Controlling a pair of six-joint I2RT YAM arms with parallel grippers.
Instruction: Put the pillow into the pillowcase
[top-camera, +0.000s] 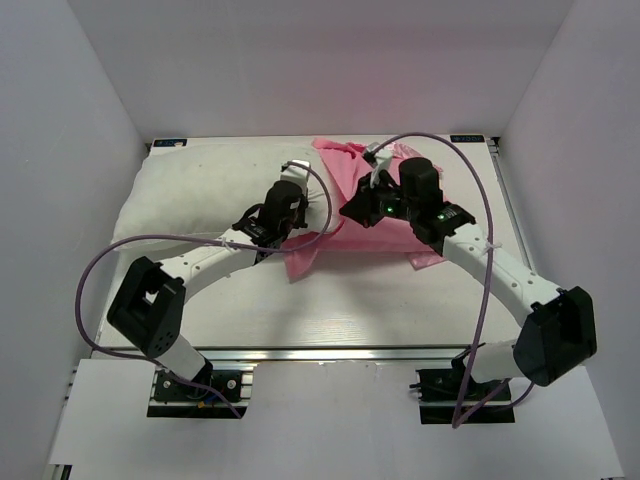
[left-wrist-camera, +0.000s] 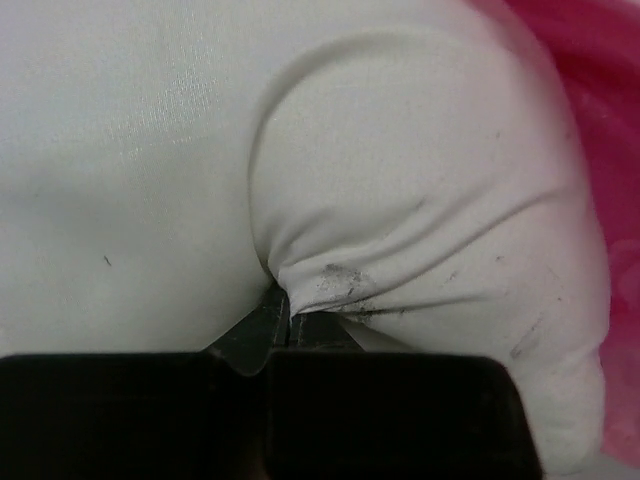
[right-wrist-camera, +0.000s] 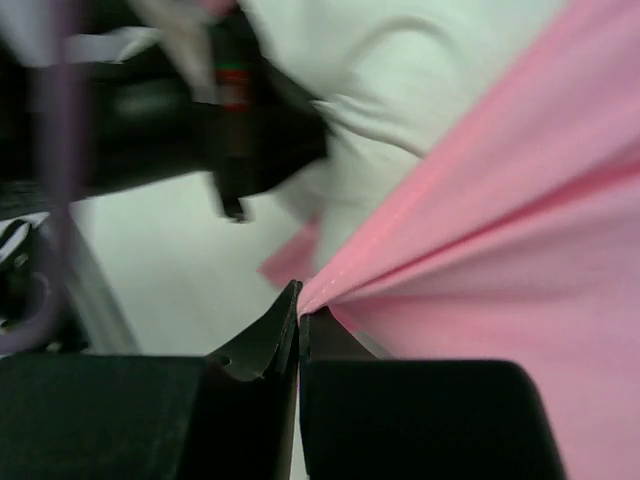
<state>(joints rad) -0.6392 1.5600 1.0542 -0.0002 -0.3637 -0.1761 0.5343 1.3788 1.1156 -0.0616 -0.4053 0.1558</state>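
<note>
Roughly partway: your pillow (top-camera: 200, 185) lies across the far counter (top-camera: 350, 310), its right end seemingly inside the pillowcase (top-camera: 345, 170), the left bulk bare. Your left hand (left-wrist-camera: 288, 305) pinches pillow fabric; your right hand (right-wrist-camera: 300, 305) is clenched on the case's edge. Drawing the case leftward is left.

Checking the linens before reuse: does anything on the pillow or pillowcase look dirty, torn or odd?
The pillow has dark smudges and specks where the left gripper pinches it, which looks like soiling. The pillowcase is only bunched; no tear shows.
</note>
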